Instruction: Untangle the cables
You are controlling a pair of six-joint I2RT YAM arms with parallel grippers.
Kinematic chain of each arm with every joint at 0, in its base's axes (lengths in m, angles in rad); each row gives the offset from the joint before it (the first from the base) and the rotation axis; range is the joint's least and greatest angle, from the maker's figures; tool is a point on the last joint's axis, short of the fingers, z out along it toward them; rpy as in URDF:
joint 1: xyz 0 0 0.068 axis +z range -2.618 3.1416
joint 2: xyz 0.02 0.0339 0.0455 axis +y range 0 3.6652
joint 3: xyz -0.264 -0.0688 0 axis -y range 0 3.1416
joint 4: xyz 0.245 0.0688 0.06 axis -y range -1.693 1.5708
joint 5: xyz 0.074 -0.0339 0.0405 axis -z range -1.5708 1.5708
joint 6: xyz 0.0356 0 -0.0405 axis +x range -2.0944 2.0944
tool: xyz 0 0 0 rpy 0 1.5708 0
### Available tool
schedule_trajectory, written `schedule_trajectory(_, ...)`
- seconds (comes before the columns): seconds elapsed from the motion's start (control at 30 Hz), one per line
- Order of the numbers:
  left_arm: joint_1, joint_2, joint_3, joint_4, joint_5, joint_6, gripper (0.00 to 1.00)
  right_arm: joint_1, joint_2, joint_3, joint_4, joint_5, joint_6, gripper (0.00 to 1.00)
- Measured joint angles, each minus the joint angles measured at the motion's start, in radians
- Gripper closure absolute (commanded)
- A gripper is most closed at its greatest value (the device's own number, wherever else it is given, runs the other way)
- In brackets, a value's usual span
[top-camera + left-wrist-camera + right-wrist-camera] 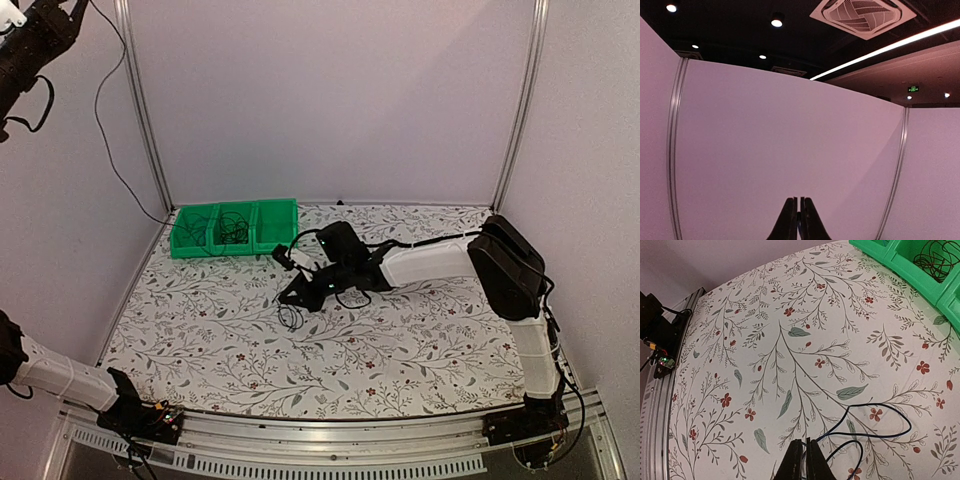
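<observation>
A thin black cable (880, 427) lies in loops on the flowered tablecloth. One end of it runs up between the tips of my right gripper (805, 441), whose jaws stand almost together on the wire. From above, the right gripper (292, 298) is low over the mat with the same cable (290, 318) curled just below it. More cables (235, 228) lie coiled in the green bin (190, 250). My left gripper (800, 200) is shut on a thin black cable, raised high at the far left (55, 25) and facing the pink wall.
The green bin (920, 275) has three compartments and stands at the back left of the mat, close to the right gripper's far side. Pink walls enclose the table on three sides. A metal rail (330, 440) runs along the near edge.
</observation>
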Motion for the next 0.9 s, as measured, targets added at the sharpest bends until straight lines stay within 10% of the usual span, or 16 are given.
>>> schedule_trajectory(0.3,0.0,-0.019,-0.047,0.092,-0.058,0.09,1.0,0.0,0.0,-0.006,-0.014,0.026,-0.004,0.88)
schedule_trajectory(0.6,0.028,0.018,-0.187,0.129,-0.108,0.117,1.0,-0.031,-0.019,0.006,-0.108,0.019,-0.086,0.5)
schedule_trajectory(0.9,0.229,0.047,-0.248,0.137,-0.036,-0.023,1.0,-0.155,-0.261,0.006,-0.22,-0.036,-0.225,0.38)
